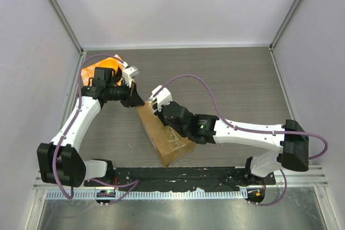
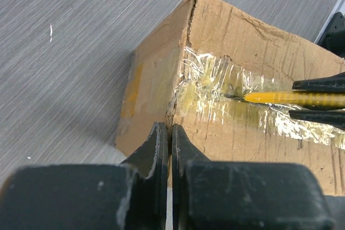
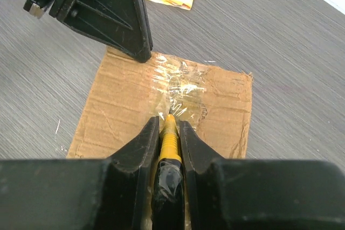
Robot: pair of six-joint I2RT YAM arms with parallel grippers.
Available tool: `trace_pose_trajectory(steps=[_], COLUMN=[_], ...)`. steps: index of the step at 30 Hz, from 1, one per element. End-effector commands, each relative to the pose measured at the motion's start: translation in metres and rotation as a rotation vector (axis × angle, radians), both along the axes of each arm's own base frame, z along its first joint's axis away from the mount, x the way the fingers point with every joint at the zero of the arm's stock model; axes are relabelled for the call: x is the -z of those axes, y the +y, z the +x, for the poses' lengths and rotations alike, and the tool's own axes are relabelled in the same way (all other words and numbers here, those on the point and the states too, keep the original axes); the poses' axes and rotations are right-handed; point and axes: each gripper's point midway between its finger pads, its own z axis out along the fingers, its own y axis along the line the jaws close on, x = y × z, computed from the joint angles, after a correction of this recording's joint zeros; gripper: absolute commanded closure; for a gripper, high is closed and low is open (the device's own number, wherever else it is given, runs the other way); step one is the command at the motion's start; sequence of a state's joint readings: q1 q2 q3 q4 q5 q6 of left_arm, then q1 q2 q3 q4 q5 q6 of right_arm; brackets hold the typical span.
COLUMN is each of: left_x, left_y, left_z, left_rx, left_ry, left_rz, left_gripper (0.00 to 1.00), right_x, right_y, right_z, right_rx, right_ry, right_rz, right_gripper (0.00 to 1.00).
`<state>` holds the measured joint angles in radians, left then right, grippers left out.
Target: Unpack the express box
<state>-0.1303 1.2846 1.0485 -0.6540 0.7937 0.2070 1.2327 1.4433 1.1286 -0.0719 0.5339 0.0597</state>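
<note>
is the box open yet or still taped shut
Shut. The express box has its top lying flat, with clear tape over the seam; the yellow cutter in the right gripper has its tip at that tape.

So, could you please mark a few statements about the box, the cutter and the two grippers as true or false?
1. The right gripper holds a yellow cutter. True.
2. The cutter's tip rests on bare cardboard, well away from any tape. False: it sits on the clear tape along the top seam of the express box.
3. The left gripper hangs wide open above the box. False: its jaws are shut, with the tips down at the box's top edge.
4. The box's top flaps are closed. True.
5. The orange cloth lies on top of the box. False: it lies on the table beyond the box, behind the left arm.
</note>
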Motion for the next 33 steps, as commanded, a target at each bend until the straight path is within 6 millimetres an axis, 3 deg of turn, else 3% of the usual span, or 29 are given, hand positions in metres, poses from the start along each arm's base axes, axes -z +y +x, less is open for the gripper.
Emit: trace_pose_trajectory(steps=[1,7,12,22,33], left_x=[0.051,0.052,0.049,0.041,0.029], left_y=[0.041,0.047,0.056,0.074,0.092], left_z=[0.010,0.016,0.026,0.043,0.057], left_rx=[-0.190,-0.240,-0.307,-0.421,-0.523], left_ry=[0.101,0.096,0.064,0.005,-0.050], left_rz=[0.221,0.240,0.270,0.333,0.391], left_gripper=[1.00,1.00,1.00,1.00,1.00], right_x=[0.025,0.029,0.016,0.014,0.016], right_y=[-0.021,-0.027,-0.028,-0.028,-0.035], right_z=[-0.017,-0.034,-0.056,-0.099,-0.127], right_rx=[0.044,0.071,0.059,-0.010,-0.017], right_ry=[0.079,0.102,0.130,0.206,0.256], right_rz=[-0.080,-0.095,-0.061,-0.050,-0.027], right_gripper=[0.99,0.99,0.99,0.99,0.99])
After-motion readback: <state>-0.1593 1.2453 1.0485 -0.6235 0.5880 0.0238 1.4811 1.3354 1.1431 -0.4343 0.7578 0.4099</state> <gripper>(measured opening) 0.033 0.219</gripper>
